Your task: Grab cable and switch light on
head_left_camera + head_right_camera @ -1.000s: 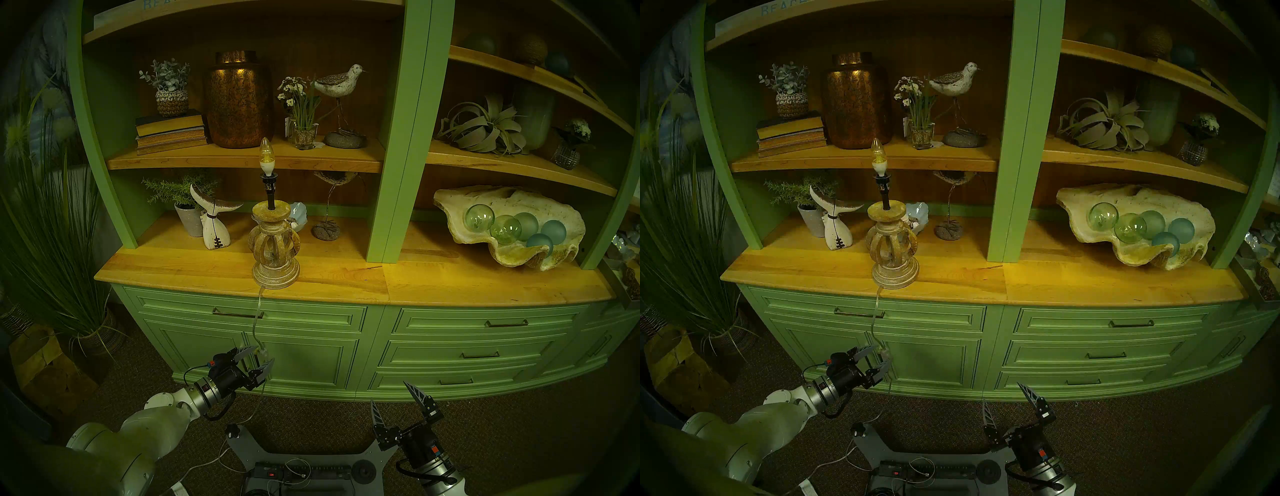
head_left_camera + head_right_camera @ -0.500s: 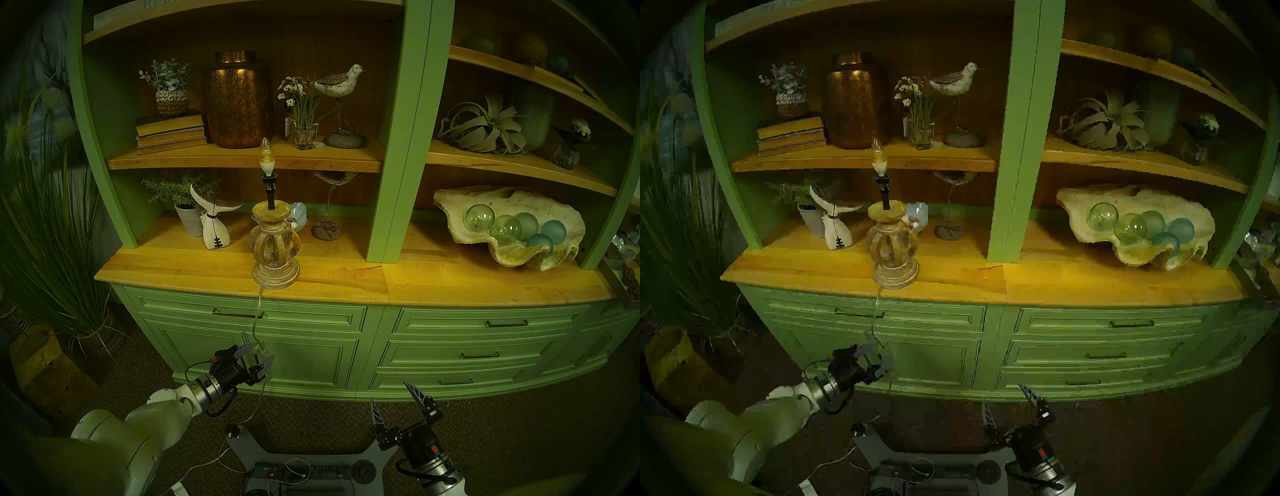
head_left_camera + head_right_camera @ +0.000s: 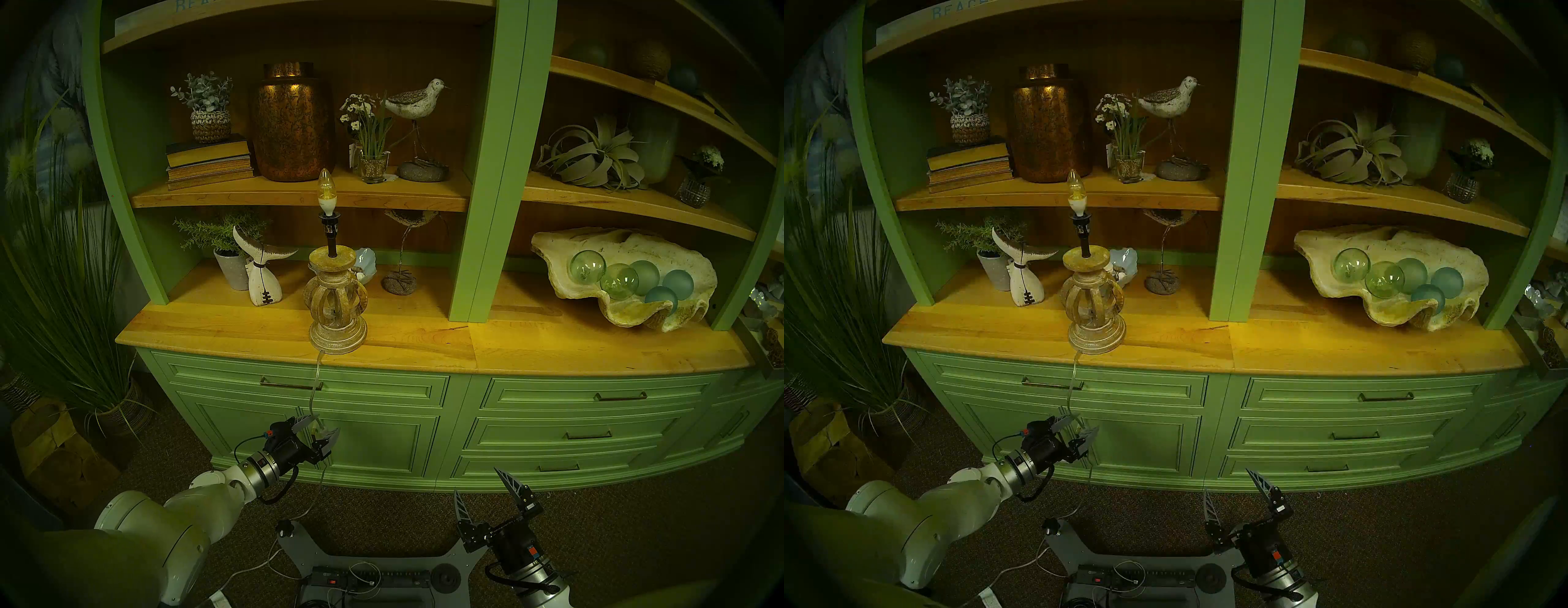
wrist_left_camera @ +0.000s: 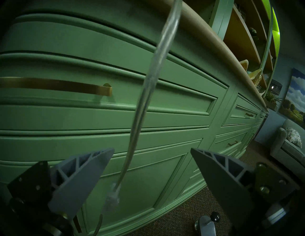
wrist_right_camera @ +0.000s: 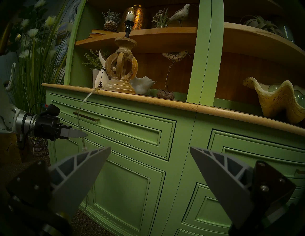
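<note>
Pale blue capitals reading "BEA" are showing, cut off by the frame, on a white sign (image 3: 148, 15) lying on the top shelf; the other head view is giving "BEAC".

unlit lamp (image 3: 1096, 297) on counter, clear cable (image 3: 1072, 384) hanging between left gripper (image 3: 1079, 428) fingers (image 3: 1063, 422)
</note>
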`<control>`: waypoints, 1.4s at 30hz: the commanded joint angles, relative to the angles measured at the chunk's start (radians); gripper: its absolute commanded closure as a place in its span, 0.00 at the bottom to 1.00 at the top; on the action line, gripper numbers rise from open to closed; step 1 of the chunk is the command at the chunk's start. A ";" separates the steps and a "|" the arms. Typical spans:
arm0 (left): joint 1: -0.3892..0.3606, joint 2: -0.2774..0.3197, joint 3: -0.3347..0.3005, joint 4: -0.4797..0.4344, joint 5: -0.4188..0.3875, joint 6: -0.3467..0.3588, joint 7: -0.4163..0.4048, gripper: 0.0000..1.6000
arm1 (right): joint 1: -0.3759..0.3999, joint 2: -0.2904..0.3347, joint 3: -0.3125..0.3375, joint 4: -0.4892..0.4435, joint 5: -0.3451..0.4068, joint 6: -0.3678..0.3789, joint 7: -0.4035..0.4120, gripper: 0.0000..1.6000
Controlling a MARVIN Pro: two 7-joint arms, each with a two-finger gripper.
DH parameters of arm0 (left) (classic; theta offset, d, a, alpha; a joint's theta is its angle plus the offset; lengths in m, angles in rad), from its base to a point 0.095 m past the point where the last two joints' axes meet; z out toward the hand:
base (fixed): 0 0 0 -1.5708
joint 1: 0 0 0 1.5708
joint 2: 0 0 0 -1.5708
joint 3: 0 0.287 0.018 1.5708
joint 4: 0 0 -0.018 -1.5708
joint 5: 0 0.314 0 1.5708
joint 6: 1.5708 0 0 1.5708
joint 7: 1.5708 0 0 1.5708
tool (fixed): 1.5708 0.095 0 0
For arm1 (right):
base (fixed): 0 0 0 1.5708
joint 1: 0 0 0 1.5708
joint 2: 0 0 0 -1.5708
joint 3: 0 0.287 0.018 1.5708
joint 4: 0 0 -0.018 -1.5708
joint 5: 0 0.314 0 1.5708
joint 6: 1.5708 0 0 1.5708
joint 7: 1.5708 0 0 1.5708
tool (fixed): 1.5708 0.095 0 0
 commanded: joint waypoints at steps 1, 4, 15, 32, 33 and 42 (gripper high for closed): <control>-0.042 -0.029 0.012 0.006 0.013 -0.001 0.011 0.00 | 0.006 0.001 0.000 -0.022 0.002 -0.008 0.000 0.00; -0.045 -0.031 0.015 0.012 0.017 0.003 0.019 0.00 | 0.006 0.001 0.000 -0.021 0.002 -0.008 0.000 0.00; -0.054 -0.031 0.019 0.029 0.034 0.011 0.047 0.00 | 0.006 0.001 0.000 -0.021 0.002 -0.008 0.000 0.00; -0.050 -0.032 0.022 0.049 0.047 0.037 0.093 0.00 | 0.008 0.001 0.000 -0.018 0.002 -0.008 0.000 0.00; -0.050 -0.032 0.023 0.049 0.048 0.040 0.096 0.00 | 0.008 0.001 0.000 -0.018 0.002 -0.008 0.000 0.00; -0.052 -0.037 0.024 0.049 0.055 0.057 0.117 0.68 | 0.008 0.001 0.000 -0.017 0.002 -0.008 0.000 0.00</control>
